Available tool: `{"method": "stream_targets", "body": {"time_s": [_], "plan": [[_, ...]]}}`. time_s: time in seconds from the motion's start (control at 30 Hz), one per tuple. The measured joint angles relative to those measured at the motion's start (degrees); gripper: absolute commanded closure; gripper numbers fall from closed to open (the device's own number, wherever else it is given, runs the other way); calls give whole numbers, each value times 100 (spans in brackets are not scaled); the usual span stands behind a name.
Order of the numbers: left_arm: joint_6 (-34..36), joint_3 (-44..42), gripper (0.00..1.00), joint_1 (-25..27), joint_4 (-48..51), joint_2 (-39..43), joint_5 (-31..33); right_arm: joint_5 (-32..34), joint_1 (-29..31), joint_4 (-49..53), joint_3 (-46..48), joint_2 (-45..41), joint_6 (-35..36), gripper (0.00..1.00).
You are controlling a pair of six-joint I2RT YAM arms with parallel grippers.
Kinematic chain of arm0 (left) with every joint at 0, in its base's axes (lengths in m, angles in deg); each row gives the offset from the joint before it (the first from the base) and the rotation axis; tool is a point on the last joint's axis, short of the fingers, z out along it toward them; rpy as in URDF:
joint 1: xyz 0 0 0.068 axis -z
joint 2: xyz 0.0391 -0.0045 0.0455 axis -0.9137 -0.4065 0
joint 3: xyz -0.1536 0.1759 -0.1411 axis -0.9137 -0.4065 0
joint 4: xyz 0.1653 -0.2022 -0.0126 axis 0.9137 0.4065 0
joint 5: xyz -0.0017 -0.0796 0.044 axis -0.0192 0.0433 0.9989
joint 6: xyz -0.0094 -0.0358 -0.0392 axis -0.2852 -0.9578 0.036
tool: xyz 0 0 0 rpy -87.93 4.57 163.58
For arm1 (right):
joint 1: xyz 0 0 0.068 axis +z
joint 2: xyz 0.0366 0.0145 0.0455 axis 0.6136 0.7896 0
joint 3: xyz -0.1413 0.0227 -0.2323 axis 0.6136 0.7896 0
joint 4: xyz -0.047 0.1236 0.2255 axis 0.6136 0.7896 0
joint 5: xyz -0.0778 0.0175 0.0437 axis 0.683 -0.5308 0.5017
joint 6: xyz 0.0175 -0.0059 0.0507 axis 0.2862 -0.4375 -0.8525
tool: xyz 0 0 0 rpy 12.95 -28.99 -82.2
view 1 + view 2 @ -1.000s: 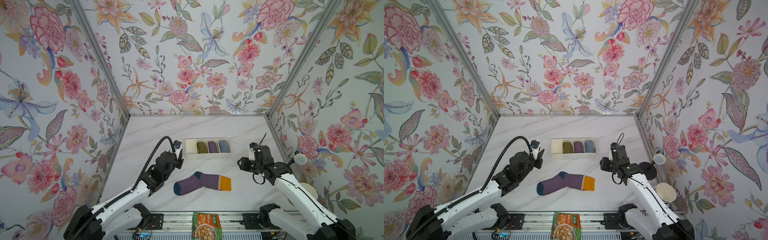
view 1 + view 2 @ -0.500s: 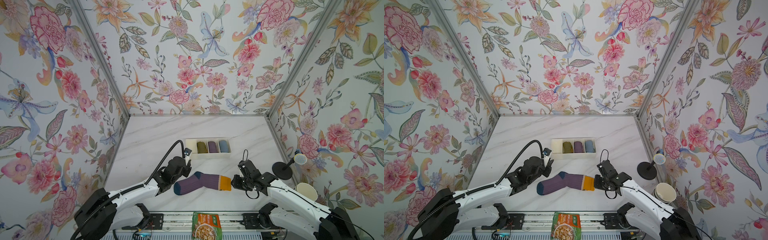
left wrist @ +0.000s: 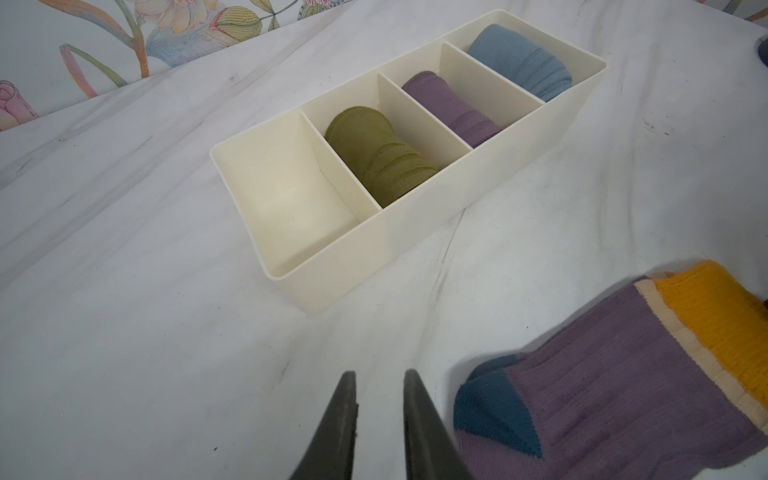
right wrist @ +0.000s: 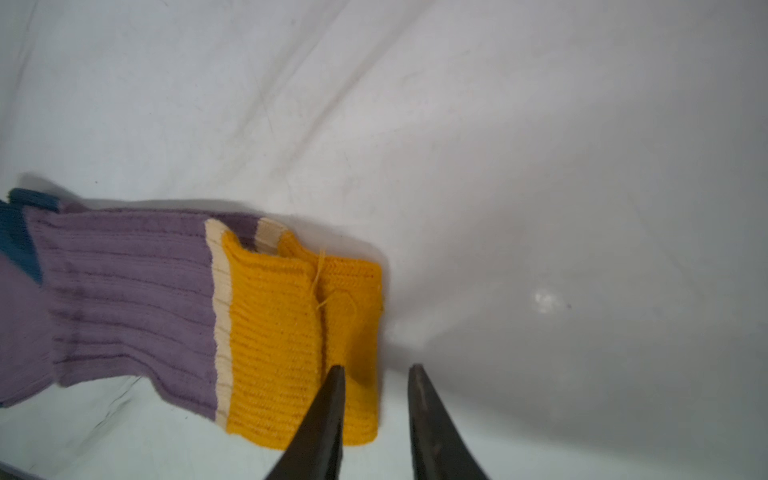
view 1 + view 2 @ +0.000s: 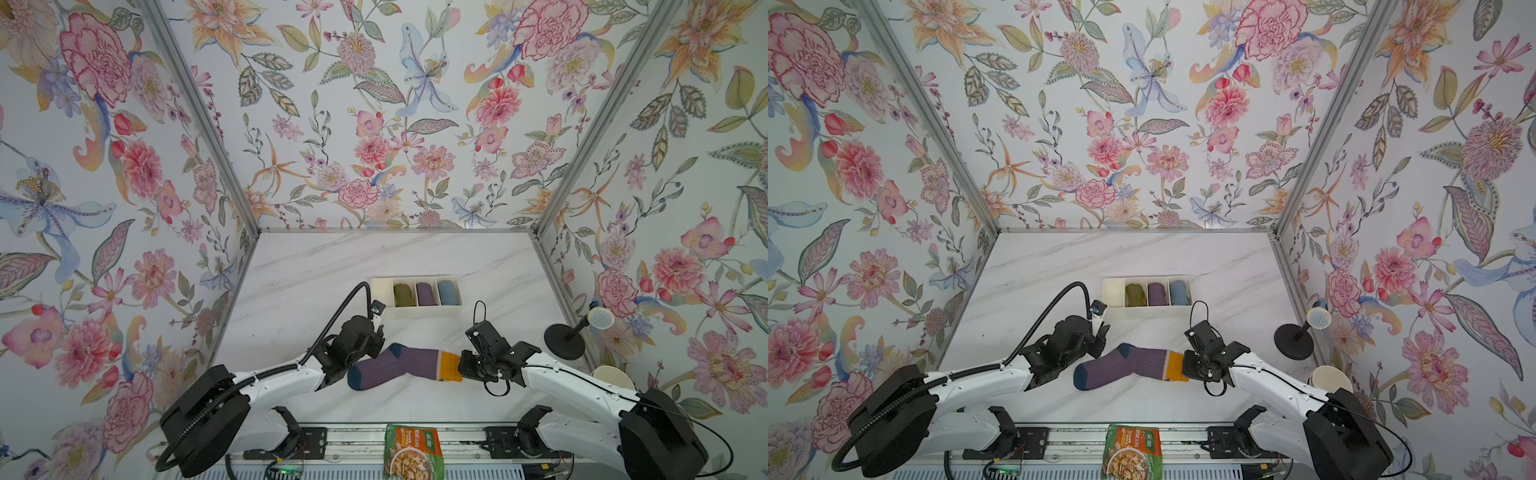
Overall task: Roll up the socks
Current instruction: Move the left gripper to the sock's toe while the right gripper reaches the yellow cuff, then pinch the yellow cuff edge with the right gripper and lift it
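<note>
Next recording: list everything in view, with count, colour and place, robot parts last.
Purple ribbed socks with navy toe and heel and yellow cuff: two stacked flat, on the table between the arms.
Cream plastic four-compartment tray: one, behind the socks; leftmost compartment empty.
Olive-green sock roll: one, second compartment.
Purple sock roll: one, third compartment.
Light-blue sock roll: one, rightmost compartment.
Black microphone stand: one, table's right edge.
Pale paper cup: one, front right.
Green-and-orange food packet: one, front rail.
White marble table: one, floral walls on three sides.
Left gripper: dark fingers slightly apart, empty, beside the navy heel.
Right gripper: fingers apart, over the yellow cuff's edge.
</note>
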Motion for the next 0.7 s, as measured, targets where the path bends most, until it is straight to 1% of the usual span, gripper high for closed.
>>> {"method": "stream_targets", "body": {"time_s": [0.2,0.27,0.33,0.47,0.67,0.7], "plan": [[2,0,78,0,-24,-81,-68,-2,0,-177,0,181,2,75],[2,0,79,0,-48,-122,-87,-2,0,-238,-2,221,4,79],[4,0,79,0,-48,-153,-87,-2,0,-293,-2,256,7,88],[4,11,80,0,-57,-232,-90,0,0,-369,-2,317,-17,90],[4,66,80,0,-59,-299,-90,13,0,-424,-2,337,-26,100],[4,79,80,0,-63,-306,-90,26,0,-433,-2,337,2,100]]}}
